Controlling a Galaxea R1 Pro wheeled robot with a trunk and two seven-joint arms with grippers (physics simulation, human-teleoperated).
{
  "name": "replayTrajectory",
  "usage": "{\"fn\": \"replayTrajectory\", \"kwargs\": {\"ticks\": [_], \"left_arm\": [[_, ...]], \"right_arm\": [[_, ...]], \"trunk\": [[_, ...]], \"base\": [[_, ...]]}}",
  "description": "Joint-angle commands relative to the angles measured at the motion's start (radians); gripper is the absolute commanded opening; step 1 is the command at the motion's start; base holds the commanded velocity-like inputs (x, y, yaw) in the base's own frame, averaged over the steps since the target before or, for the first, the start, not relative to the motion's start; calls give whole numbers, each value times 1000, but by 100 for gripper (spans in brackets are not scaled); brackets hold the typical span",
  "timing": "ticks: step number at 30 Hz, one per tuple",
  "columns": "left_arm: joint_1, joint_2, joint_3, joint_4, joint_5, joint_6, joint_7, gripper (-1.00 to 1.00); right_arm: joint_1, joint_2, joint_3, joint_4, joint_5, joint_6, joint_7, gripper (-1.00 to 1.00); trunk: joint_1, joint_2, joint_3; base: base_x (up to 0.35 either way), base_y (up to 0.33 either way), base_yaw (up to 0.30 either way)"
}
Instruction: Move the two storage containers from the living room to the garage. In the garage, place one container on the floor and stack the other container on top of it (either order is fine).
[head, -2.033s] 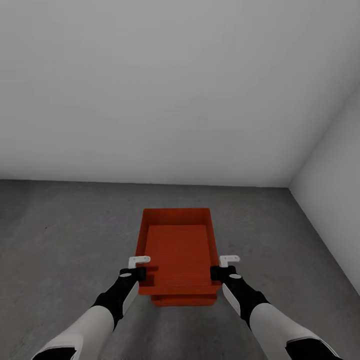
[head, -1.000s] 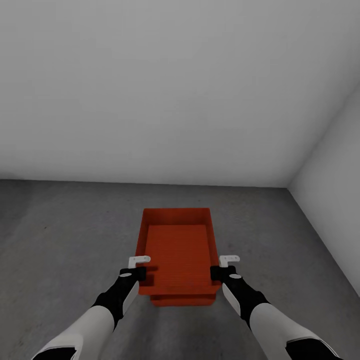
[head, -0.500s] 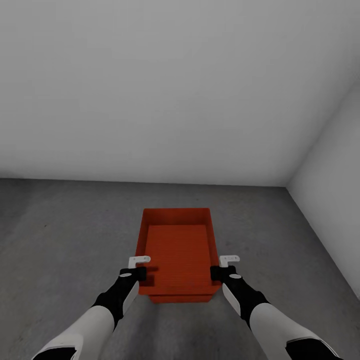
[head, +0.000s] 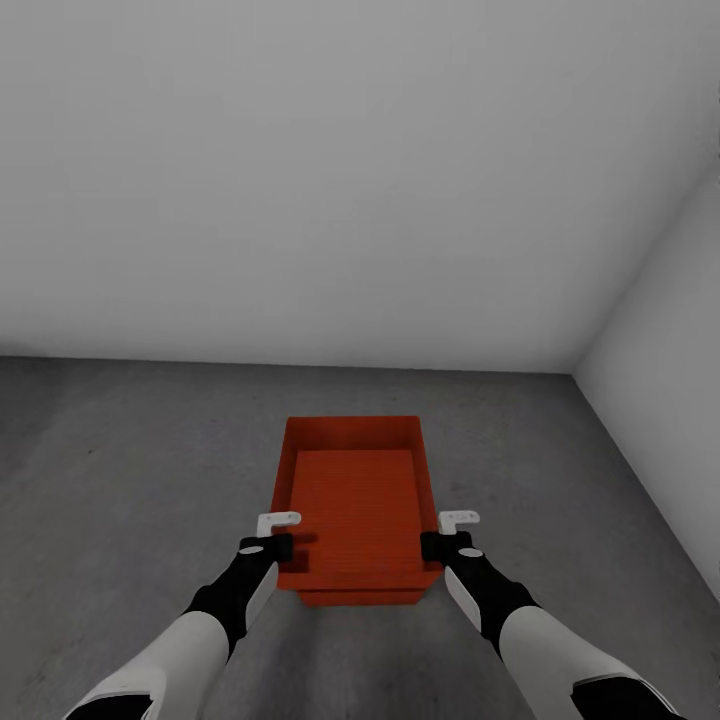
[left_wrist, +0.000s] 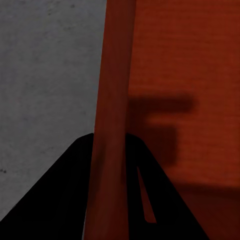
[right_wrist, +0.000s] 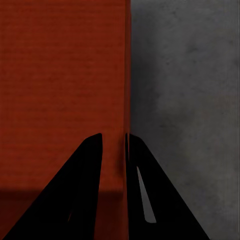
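While both arms reach forward over the dark concrete, the scene reads as follows.

Upper container (head: 352, 500): red-orange, lidless, held level by its 2 long side walls, sitting on or just above the other bin.
Lower container (head: 360, 598): a thin red-orange strip of its near end shows under the upper one's near edge; it lies on the floor (head: 120, 470), well away from the walls.
Left gripper (head: 279, 547): closed down on the upper container's left wall near its near corner, 1 finger inside, 1 outside, as the left wrist view shows (left_wrist: 111, 150).
Right gripper (head: 432, 546): likewise pinching the right wall (right_wrist: 125, 150), fingers nearly together.
Room: plain white-grey back wall (head: 330, 200), a second wall (head: 670, 400) meeting it at the far right corner.
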Motion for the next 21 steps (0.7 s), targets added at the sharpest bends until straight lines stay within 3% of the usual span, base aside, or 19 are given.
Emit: {"fn": "replayTrajectory", "kwargs": {"ticks": [1, 21], "left_arm": [[-1, -1, 34, -53, 40, 9, 61, -100], [-1, -1, 33, -54, 40, 8, 60, -100]], "right_arm": [[1, 0, -1, -1, -20, 6, 1, -100], [0, 0, -1, -1, -20, 6, 1, -100]], "trunk": [[0, 0, -1], [0, 0, -1]], "base": [[0, -124, 0], [0, -19, 0]]}}
